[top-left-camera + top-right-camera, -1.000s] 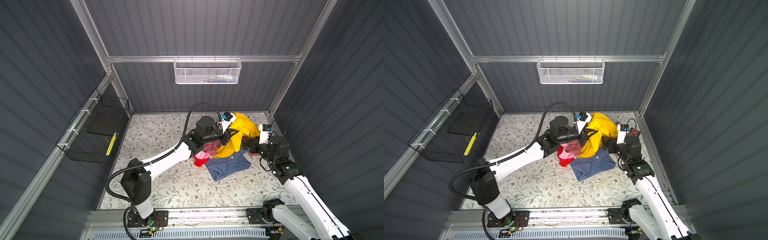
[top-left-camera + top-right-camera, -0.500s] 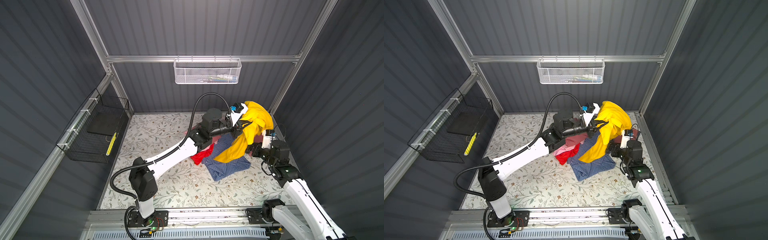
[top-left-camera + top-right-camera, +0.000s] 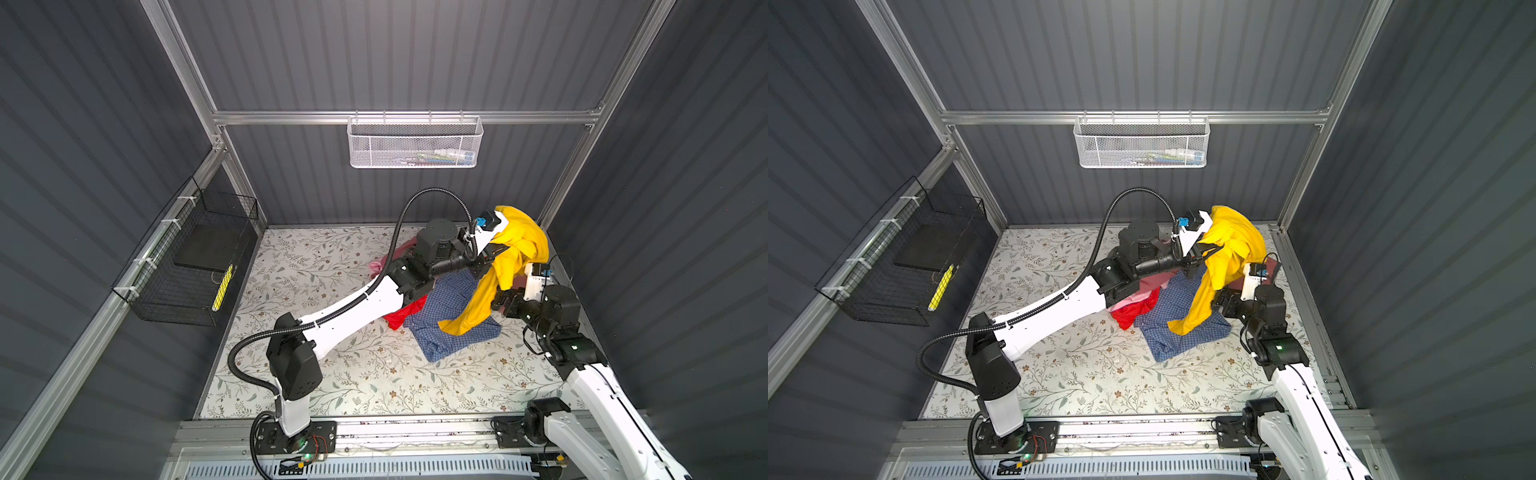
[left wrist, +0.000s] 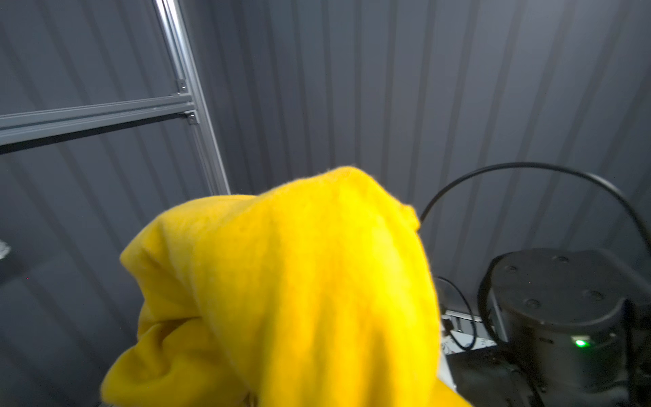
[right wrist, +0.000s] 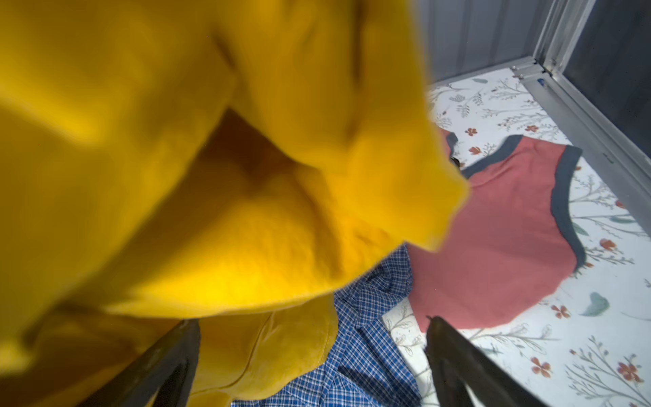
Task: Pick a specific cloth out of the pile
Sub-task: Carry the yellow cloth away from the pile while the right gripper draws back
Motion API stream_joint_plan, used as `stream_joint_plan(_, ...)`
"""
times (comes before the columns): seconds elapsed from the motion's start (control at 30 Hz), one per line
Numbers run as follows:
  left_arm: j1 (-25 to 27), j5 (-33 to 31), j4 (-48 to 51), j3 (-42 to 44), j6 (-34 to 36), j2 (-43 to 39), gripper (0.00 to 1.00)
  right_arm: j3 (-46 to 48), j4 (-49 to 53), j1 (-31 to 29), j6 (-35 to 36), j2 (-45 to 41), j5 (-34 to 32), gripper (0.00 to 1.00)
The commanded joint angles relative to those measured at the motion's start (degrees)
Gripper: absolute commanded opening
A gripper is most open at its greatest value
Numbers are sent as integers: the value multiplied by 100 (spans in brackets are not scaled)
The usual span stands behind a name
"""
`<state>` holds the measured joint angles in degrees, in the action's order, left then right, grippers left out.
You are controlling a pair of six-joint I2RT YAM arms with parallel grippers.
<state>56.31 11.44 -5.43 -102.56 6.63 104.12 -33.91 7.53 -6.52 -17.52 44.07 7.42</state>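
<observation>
Mustard cloth (image 3: 519, 245) is up off the pile (image 3: 405, 318) now, pinched in your left hand (image 3: 494, 251) (shut tight on it), tail hanging over the blue checked shirt (image 3: 444, 328). Your right hand (image 3: 500, 305) has spread wide, empty, beside that tail; pick's approx. done.

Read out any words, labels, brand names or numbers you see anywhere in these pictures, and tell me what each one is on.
No text can be read in any view.
Items in the white mesh basket: may carry print, too small to read.
Yellow strip in the black wire basket: too small to tell any marking.
Yellow cloth and blue checked shirt: no lettering shows.
</observation>
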Motion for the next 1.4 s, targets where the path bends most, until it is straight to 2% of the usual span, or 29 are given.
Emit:
stream_joint_plan(0.0, -27, -1010, 103, -43, 639, -665, 0, 104, -141, 17, 64, 16, 195, 99)
stream_joint_plan(0.27, -947, -1770, 432, 796, 641, -1600, 0, 69, -297, 14, 74, 198, 446, 99)
stream_joint_plan(0.4, -1368, -2656, 784, 1164, 983, -2002, 0, 42, -323, 11, 89, 257, 491, 99)
stream_joint_plan(0.67, -2470, -3065, 1026, 1844, 1017, -3039, 0, 16, -410, 8, 72, 448, 643, 99)
stream_joint_plan(0.9, -3331, -3785, 1530, 1886, 1493, -3203, 0, -28, -429, 11, 78, 559, 733, 99)
stream_joint_plan(1.1, -4157, -3751, 1527, 2069, 1615, -3184, 0, -37, -354, 0, 147, 572, 752, 99)
stream_joint_plan(1.37, -4802, -3193, 1532, 2109, 1637, -2732, 0, -54, -328, -3, 178, 620, 796, 99)
